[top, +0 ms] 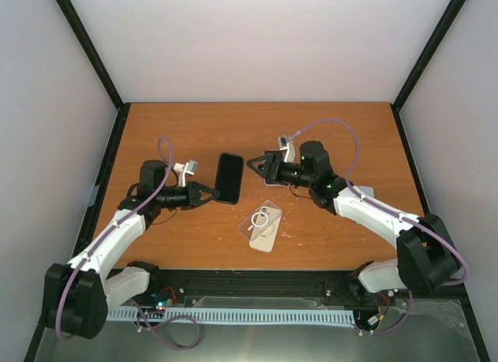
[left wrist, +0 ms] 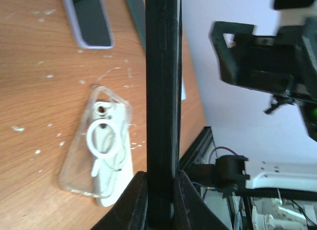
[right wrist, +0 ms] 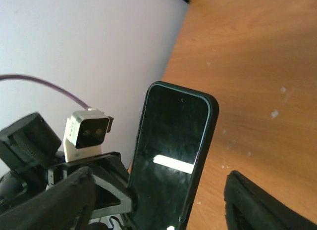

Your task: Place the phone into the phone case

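Observation:
My left gripper (top: pixel 208 195) is shut on the lower end of a black phone (top: pixel 229 177) and holds it up off the table. In the left wrist view the phone (left wrist: pixel 161 86) stands edge-on between my fingers (left wrist: pixel 133 200). The clear phone case (top: pixel 263 225), with a white ring on its back, lies flat on the table in front of the phone; it also shows in the left wrist view (left wrist: pixel 99 146). My right gripper (top: pixel 253 167) is open and empty, facing the phone's screen (right wrist: pixel 173 156), its jaws spread wider than the phone and apart from it.
A second phone with a lavender rim (left wrist: pixel 89 20) lies flat on the table beyond the clear case. The wooden table (top: pixel 194 128) is ringed by black frame posts and white walls. A black rail (top: pixel 257 280) runs along the near edge.

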You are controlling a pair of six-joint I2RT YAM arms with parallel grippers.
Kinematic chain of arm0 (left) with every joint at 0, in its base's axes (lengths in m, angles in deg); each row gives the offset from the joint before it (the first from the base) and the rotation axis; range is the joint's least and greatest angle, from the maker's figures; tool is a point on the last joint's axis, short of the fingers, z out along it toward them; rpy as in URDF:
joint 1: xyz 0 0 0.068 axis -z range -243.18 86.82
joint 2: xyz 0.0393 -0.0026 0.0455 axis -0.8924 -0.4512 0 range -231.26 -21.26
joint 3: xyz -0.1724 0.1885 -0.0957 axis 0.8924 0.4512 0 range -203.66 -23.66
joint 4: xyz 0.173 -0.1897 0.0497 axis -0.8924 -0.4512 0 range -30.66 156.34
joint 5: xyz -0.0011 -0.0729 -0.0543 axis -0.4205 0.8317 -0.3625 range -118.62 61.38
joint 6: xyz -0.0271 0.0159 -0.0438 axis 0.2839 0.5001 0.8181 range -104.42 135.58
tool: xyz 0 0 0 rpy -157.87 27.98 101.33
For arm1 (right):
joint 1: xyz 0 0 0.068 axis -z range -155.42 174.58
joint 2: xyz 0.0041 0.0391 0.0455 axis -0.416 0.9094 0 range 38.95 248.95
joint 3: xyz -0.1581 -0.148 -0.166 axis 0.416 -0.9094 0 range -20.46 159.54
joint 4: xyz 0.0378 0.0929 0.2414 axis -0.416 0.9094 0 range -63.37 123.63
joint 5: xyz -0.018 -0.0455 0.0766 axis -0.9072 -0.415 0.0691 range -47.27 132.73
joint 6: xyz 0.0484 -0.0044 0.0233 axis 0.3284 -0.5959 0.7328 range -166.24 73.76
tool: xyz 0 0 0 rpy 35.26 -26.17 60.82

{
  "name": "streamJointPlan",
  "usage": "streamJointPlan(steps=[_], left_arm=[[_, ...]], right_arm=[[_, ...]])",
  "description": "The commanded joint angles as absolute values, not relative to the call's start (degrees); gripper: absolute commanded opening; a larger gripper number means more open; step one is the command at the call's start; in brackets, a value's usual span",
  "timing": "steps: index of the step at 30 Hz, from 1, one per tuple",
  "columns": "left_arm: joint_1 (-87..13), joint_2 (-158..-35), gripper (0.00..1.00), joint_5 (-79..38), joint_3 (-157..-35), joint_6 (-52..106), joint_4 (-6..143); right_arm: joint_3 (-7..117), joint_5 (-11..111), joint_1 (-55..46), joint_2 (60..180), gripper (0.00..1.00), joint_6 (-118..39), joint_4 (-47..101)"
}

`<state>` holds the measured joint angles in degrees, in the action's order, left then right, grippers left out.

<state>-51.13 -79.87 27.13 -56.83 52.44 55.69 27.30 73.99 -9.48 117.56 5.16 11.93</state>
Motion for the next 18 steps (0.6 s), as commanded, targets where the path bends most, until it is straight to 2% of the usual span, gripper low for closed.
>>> streamJointPlan(steps=[1,5,7,18], left_arm=[[-51.79,-82.2,0.0,21.64,-58.49,50.06,54.56],[-52.42,-85.28,0.0,17.44,-58.56,48.83,53.47],[-53.04,-87.21,0.0,15.83,-58.32,48.72,53.21],[-55.79,-100.63,0.0,15.57,-56.93,49.35,60.41]], right_arm=[[27.0,70.58,-8.36,114.28,0.75,1.35,20.96],[27.09,66.81,-7.95,111.17,0.89,-1.52,28.6],[27.31,63.82,-7.77,109.59,0.99,-2.93,32.64],[29.39,50.44,-7.3,107.56,1.0,-9.63,49.81]])
